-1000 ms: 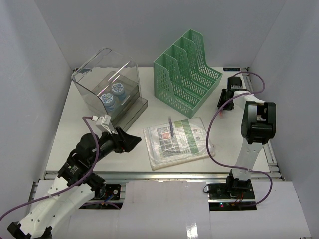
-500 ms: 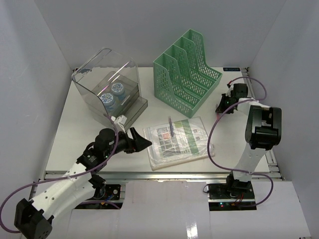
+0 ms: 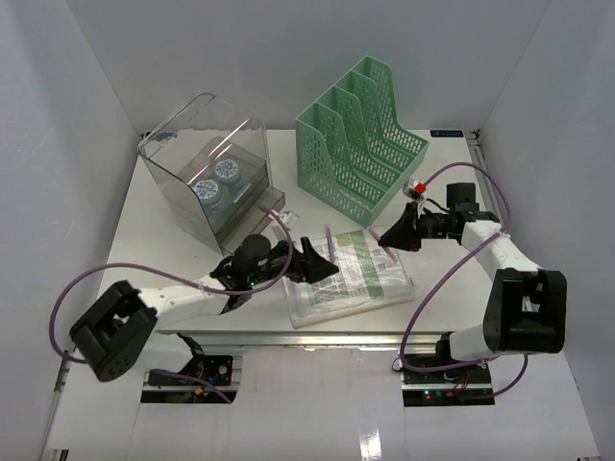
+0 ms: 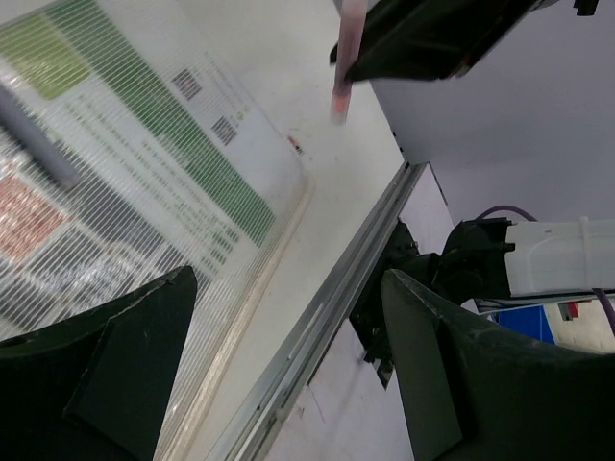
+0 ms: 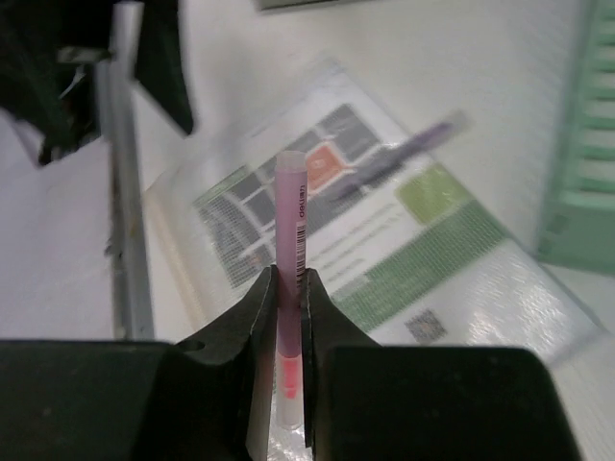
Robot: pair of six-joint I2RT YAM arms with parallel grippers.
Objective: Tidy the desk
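On the white desk (image 3: 173,259) lies a clear plastic folder (image 3: 351,274) holding a printed sheet, with a purple pen (image 3: 330,245) resting on top. My right gripper (image 3: 392,237) hovers over the folder's right part, shut on a pink pen (image 5: 291,221) that sticks out forward between the jaws (image 5: 288,283). The pink pen (image 4: 346,58) also shows in the left wrist view. My left gripper (image 3: 325,267) stands open well above the folder's left-middle part; nothing is between its fingers (image 4: 288,288).
A green mesh file rack (image 3: 360,144) stands at the back centre. A clear plastic box (image 3: 207,178) with blue-lidded jars sits at the back left. A metal rail (image 4: 336,298) runs along the desk's front edge.
My left arm has swung right, from the desk's left front to over the folder's left-middle part. My right gripper has shut and moved from the back right corner to over the folder.
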